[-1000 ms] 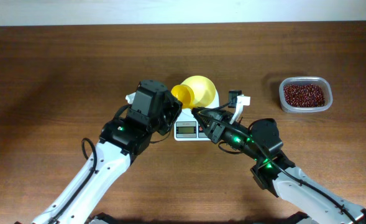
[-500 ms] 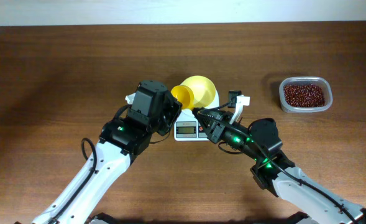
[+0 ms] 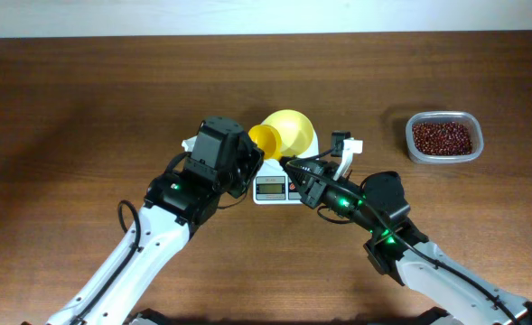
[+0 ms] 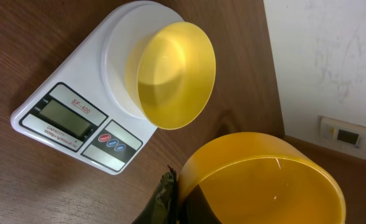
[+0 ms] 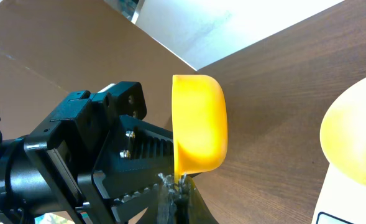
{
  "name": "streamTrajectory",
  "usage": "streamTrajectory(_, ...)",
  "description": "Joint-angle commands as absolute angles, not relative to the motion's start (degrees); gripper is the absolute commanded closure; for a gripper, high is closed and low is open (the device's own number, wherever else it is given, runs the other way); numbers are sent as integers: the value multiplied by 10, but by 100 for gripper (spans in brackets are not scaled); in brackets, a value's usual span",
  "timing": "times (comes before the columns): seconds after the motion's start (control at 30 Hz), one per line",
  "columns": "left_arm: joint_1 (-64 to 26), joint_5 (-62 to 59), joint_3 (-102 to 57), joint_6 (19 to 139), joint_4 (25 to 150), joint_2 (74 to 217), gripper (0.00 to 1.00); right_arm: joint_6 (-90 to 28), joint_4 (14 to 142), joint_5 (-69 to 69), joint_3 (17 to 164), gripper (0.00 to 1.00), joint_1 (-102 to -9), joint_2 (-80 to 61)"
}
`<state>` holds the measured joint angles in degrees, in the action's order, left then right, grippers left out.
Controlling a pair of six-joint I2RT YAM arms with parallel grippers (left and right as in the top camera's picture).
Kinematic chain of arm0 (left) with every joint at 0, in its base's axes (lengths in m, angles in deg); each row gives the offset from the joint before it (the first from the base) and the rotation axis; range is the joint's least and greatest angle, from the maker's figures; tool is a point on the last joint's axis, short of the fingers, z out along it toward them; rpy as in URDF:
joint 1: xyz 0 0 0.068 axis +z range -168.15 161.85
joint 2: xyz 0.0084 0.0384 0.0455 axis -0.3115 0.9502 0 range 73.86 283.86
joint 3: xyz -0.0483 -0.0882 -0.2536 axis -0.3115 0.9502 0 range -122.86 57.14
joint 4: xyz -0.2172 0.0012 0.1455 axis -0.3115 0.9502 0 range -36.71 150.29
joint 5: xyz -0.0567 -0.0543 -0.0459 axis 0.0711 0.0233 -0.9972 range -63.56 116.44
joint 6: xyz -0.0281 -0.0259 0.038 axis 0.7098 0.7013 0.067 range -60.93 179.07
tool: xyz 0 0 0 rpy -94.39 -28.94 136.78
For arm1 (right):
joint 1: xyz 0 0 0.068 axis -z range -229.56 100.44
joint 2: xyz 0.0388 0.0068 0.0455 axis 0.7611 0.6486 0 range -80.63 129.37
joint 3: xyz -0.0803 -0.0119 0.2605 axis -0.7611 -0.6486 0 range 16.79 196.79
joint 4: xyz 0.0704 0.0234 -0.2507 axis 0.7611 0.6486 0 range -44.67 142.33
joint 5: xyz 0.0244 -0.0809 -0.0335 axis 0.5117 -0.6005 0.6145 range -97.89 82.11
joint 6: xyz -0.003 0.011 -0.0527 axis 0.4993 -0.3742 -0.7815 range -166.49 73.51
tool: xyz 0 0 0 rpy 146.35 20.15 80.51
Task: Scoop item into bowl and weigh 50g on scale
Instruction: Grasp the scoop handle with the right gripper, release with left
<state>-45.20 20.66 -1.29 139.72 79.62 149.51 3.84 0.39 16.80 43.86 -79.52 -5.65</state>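
Neither arm's budged in the last second, far as I can see. On the left, the left gripper (image 3: 251, 152) is clamped on the little yellow scoop (image 3: 265, 137). It looks empty and hangs just beside the bowl (image 3: 293, 129), also empty, which sits on the scale (image 3: 270, 189). The right gripper (image 3: 286, 163) pokes in under the scoop, and I can't tell if it's pinching. The beans (image 3: 442, 136) are all in the tub (image 3: 443, 157) way off right, so I'd guess scooping hasn't started.

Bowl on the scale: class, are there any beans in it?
No, in the left wrist view the bowl on the scale shows only its bare yellow inside.
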Motion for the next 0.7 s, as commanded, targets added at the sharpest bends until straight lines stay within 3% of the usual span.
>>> streamTrajectory(0.0, -454, 215, -13, 1393, 801, 1499, 100, 37, -3, 173, 446, 96, -799, -56)
streamTrajectory(0.17, -454, 215, -13, 1393, 806, 1499, 99, 35, -3, 173, 446, 96, -799, -56)
streamTrajectory(0.3, -454, 215, -13, 1394, 810, 1499, 73, 33, -3, 173, 446, 96, -799, -56)
streamTrajectory(0.37, -454, 215, -13, 1394, 807, 1499, 67, 33, -2, 169, 446, 96, -799, -52)
streamTrajectory(0.57, -454, 215, -13, 1381, 794, 1499, 62, 1, 14, 139, 446, 96, -799, -40)
streamTrajectory(0.67, -445, 214, -13, 1290, 757, 1498, 59, -70, 17, 139, 446, 96, -798, -40)
